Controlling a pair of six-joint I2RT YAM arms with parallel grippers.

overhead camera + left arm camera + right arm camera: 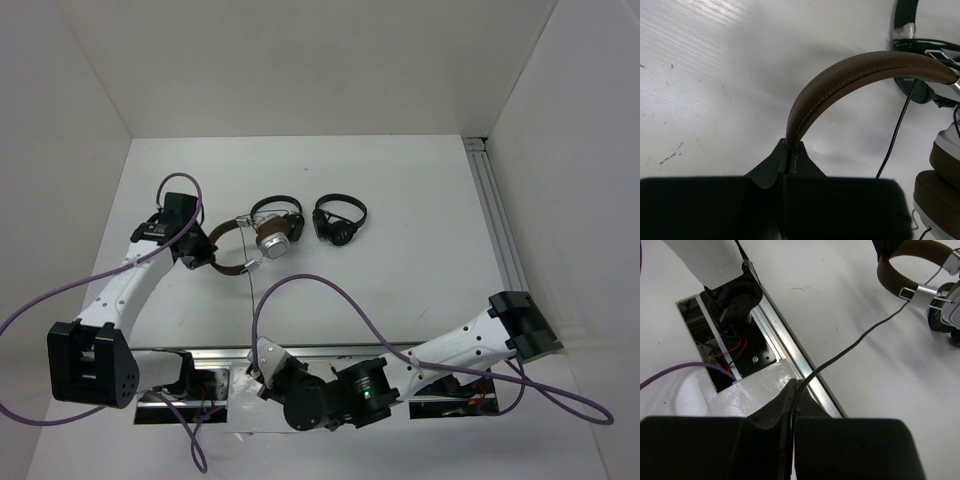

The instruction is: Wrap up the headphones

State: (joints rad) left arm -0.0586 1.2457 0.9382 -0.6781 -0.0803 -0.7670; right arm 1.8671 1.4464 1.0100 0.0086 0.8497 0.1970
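Altogether, three pairs of headphones lie near the middle of the white worktop (pixel 400 180). One is the task's pair: over-ear brown-and-silver headphones (pixel 270 243) with one brown stitched headband (pixel 840 75), two brown cushions (pixel 940 175), silver metal earcups and one long thin black cable (pixel 855 337). The other two are smaller all-black headphones. The first black pair (pixel 903 12) sits close behind the brown pair on its far side; whether they touch I cannot tell. The second black pair (pixel 340 220) lies just to the right, apart from both.

Two arms are in view, each with one hand. The left hand (pixel 790 150) is closed on the brown headband at the left of its arc. The band is pinched edge-on between the two black fingers, and from there it curves up and off to the right toward the earcups. The right hand (pixel 794 387) sits low at the near edge of the worktop, over the silver metal rail (pixel 785 347) by the arm bases. Its two fingers are clamped tight on the thin black cable. From that grip the cable runs as a single stretched line across the worktop up to the brown headphones. Two purple leads (pixel 320 283) loop out from the arms, one for each.
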